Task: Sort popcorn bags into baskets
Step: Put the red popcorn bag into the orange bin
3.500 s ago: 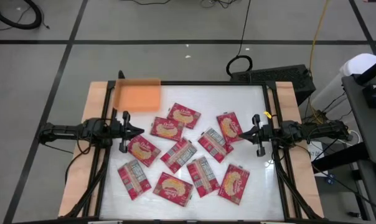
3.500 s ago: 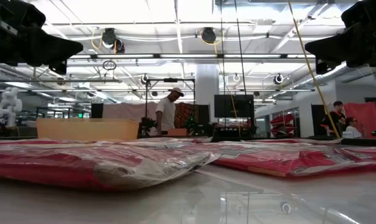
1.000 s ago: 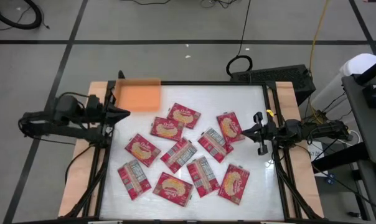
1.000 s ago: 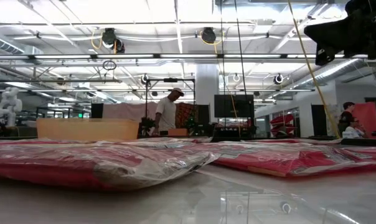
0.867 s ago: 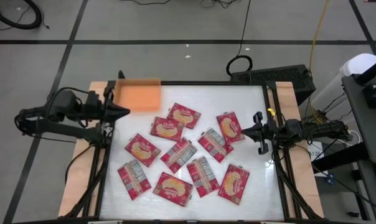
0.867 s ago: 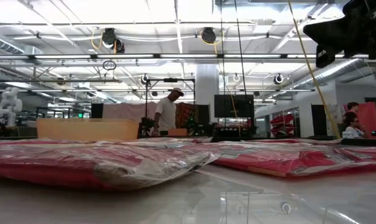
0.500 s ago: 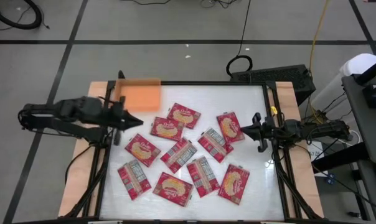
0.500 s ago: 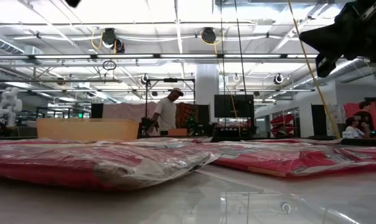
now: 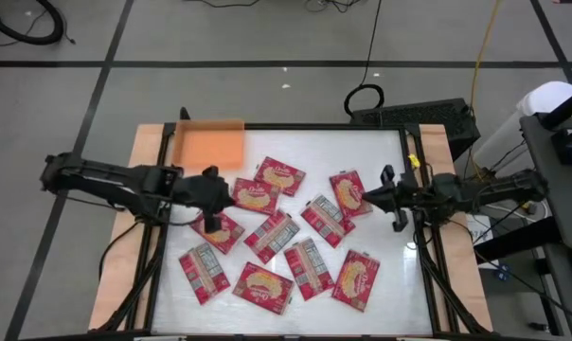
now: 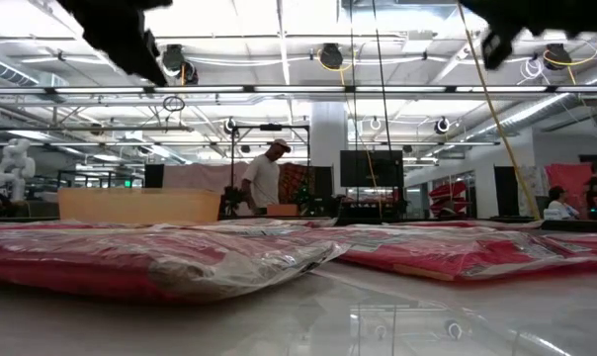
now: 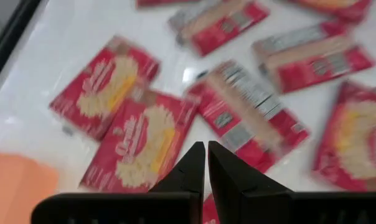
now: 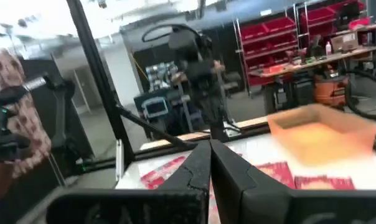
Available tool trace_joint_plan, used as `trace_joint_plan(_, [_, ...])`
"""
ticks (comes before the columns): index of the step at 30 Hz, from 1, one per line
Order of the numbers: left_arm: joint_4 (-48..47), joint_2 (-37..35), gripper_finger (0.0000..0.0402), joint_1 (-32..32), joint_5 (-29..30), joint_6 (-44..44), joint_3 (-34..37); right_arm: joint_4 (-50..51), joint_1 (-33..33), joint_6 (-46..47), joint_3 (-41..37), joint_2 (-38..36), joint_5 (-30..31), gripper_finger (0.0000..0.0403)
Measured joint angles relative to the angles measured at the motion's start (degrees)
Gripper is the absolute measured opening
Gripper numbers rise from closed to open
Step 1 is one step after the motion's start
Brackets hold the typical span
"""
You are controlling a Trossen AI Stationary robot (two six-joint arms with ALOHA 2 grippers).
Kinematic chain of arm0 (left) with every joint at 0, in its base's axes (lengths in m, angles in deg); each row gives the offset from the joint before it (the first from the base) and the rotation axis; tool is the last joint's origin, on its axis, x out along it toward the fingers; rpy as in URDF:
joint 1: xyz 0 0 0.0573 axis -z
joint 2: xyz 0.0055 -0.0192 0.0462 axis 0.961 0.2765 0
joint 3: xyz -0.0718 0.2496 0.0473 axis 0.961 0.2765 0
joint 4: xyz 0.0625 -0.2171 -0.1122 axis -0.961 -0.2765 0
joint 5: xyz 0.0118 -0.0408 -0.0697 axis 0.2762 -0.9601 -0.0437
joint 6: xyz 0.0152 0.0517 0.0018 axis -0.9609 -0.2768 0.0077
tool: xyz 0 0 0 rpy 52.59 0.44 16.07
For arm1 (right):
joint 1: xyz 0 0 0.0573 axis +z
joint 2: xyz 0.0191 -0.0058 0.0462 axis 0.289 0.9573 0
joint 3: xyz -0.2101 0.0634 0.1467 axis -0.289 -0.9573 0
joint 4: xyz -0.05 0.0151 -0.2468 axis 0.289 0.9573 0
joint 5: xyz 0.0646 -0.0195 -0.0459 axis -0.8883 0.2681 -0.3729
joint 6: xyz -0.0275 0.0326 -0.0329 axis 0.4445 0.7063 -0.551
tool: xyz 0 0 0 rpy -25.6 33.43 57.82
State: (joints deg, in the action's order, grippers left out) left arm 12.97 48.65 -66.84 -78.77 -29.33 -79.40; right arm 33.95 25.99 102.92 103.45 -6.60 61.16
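Left end effector (image 9: 213, 195): fingers pressed together, nothing held; it hangs over the left part of the bag cluster, above the gap between two bags; in the left wrist view its tips (image 11: 206, 163) are shut over the bags.
Right end effector (image 9: 375, 195): shut and empty, rising at the right edge of the surface (image 9: 381, 152), just beside the rightmost upper bag (image 9: 348, 192).
Nearest bag (image 9: 218, 227): lies flat, partly under the left end effector; long axis runs diagonally, upper-left to lower-right in the high view; picture side up.
Neighbour bag (image 9: 255, 196): just beside the left end effector on its right; long axis close to the surface's width, tilted slightly.
Other bags: about eight more, scattered flat across the middle and near half, each turned its own way, some label side up; several touch or nearly touch at the corners.
Basket (image 9: 209, 145): orange, at the far left corner, appears to hold no bags, near the left end effector.
Risk, shut fingers: a descent as they stand would only press on a bag, not take it; they need to part first.
Risk, flat bags: little edge to catch on the smooth surface; fingers may slide off the film or push the bag away.
Risk, crowding: a grasp set across the wrong axis, or between two bags, could drag the neighbour along.
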Motion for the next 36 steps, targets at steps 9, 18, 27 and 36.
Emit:
trace_joint_plan(9, [-0.61,10.52,0.0126,-0.02,3.71,4.95,0.72,21.87,-0.02,-4.92,24.48,22.52,2.99,0.0007])
trace_joint_plan(18, [-2.68,19.11,0.0226,-0.02,7.06,9.18,0.73,22.02,-0.02,-2.33,25.92,33.12,2.87,0.0007])
trace_joint_plan(27, [-5.99,25.22,0.0259,-0.46,10.06,12.41,0.70,21.89,0.25,-1.10,23.73,38.76,2.89,0.0008])
trace_joint_plan(36, [-6.27,32.27,0.0302,-4.05,11.51,15.06,0.70,21.19,0.67,-2.81,23.76,39.40,2.83,0.0038])
